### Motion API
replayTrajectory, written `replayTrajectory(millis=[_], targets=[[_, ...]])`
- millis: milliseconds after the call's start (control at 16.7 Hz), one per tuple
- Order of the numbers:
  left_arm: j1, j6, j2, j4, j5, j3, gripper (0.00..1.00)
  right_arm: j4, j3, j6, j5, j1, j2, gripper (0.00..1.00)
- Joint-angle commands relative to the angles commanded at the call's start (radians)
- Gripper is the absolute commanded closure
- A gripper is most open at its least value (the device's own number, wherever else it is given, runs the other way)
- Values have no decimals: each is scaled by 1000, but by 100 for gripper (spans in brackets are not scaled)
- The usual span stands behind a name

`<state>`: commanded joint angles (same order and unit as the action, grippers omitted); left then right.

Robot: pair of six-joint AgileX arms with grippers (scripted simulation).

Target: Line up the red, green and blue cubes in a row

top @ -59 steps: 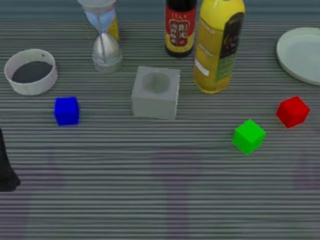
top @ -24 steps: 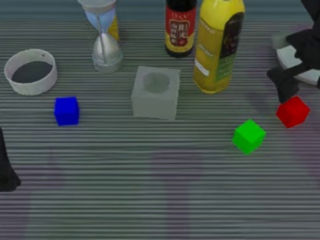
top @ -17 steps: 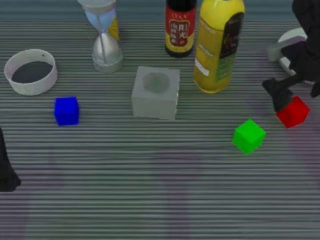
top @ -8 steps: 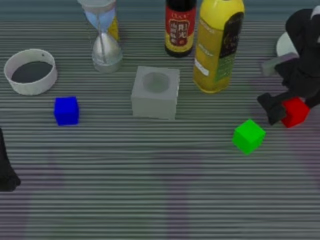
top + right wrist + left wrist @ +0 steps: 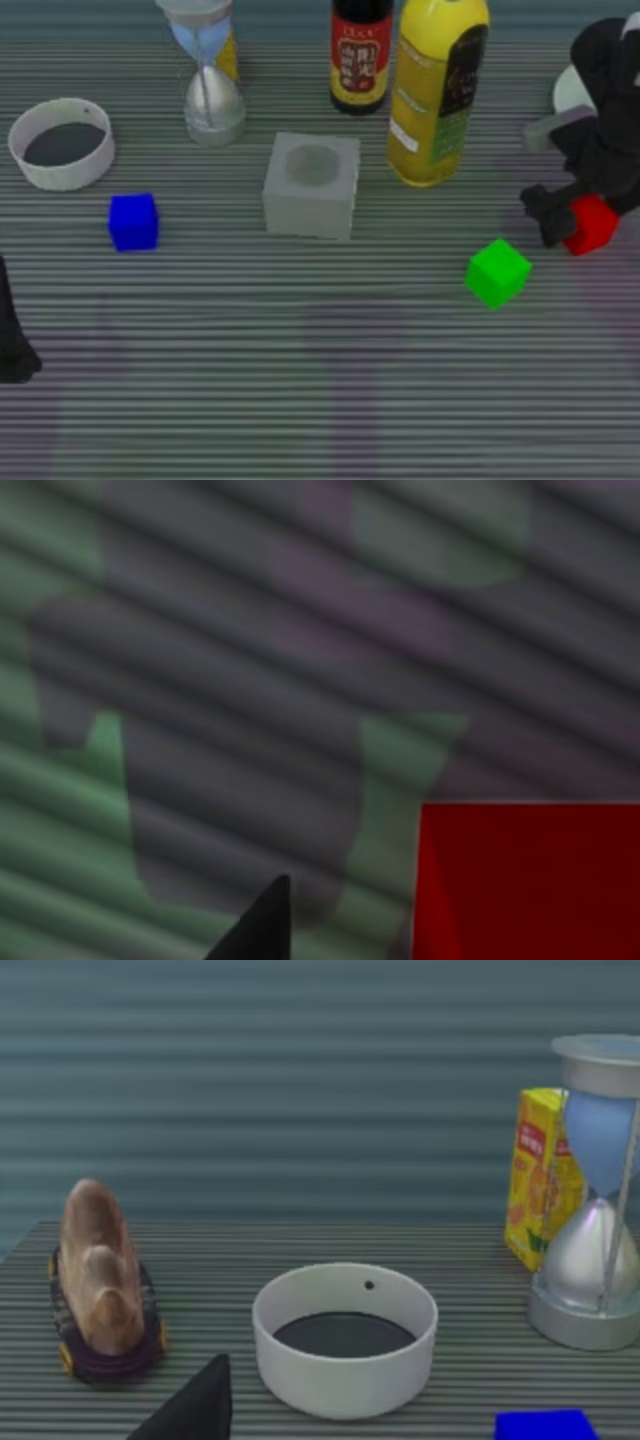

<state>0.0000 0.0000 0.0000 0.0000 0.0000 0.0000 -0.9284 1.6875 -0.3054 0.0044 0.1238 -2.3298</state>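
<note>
Three cubes: red, green and blue, all sitting on the table [image 5: 300, 380], not in a row.
Red cube [image 5: 592, 222]: far right of the table, between the right gripper's fingers.
Right gripper [image 5: 585, 222]: down at the red cube, one finger [image 5: 546, 214] on the cube's left side, the other past its right side. I cannot tell if the fingers squeeze the cube or only stand by it.
Green cube [image 5: 497, 272]: near the red one, a bit lower and to the left, apart from it.
Blue cube [image 5: 133, 221]: far over on the left, just below the white ring [image 5: 61, 143].
Left gripper [image 5: 12, 345]: parked at the left edge, holding nothing.
Grey block [image 5: 312, 184]: in the middle, with a round hollow on top.
Back of the table: hourglass [image 5: 209, 70], dark bottle [image 5: 361, 55], yellow bottle [image 5: 436, 90], white plate [image 5: 572, 92].
</note>
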Motion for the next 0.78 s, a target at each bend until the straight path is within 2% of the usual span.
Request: replayTrajectory(millis=[300,780], targets=[[0,0,0,0,0,0,0,0,0,0,0,0,0,98],[0,0,0,0,0,0,0,0,0,0,0,0,0,100]])
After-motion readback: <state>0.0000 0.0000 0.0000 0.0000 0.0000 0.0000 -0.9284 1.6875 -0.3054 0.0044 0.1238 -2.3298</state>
